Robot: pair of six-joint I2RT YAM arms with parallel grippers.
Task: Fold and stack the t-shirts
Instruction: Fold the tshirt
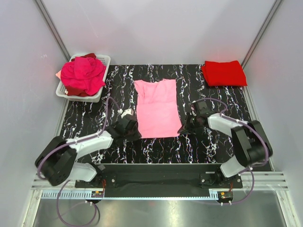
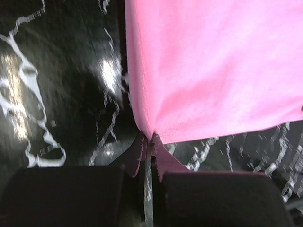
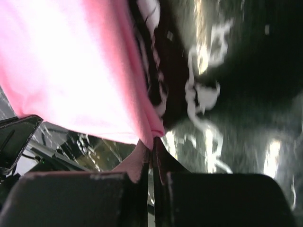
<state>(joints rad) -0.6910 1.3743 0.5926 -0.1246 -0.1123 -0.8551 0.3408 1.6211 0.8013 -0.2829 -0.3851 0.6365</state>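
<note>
Light pink cotton t-shirt (image 1: 157, 108) lies flat mid-table. Its long axis runs top-to-bottom in the overhead view, neck toward the top of frame, hem toward the bottom. The sides look already folded in, since it reads as a narrow rectangle.

Left hand (image 1: 131, 127) is at the lower-left hem corner, right hand (image 1: 186, 124) at the lower-right one, so each arm has the corner nearer to it. In both wrist views the jaws are pinched fully together with a tuck of pink cloth between them. Each hand is closed on its own hem corner. The shirt body runs up-frame, away from both hands.

Likely next move: pull the hem a little down-frame to straighten the shirt. The two corners should travel level or the shirt skews.

Counts:
- One pink shirt laid out.
- One bright red folded t-shirt (image 1: 224, 73), upper right.
- One white plastic mesh basket (image 1: 63, 91), upper left, holding a heap of magenta and dark red shirts (image 1: 83, 74). At least two; exact number can't be told.
- One black white-veined table (image 1: 203, 144) under everything.
</note>
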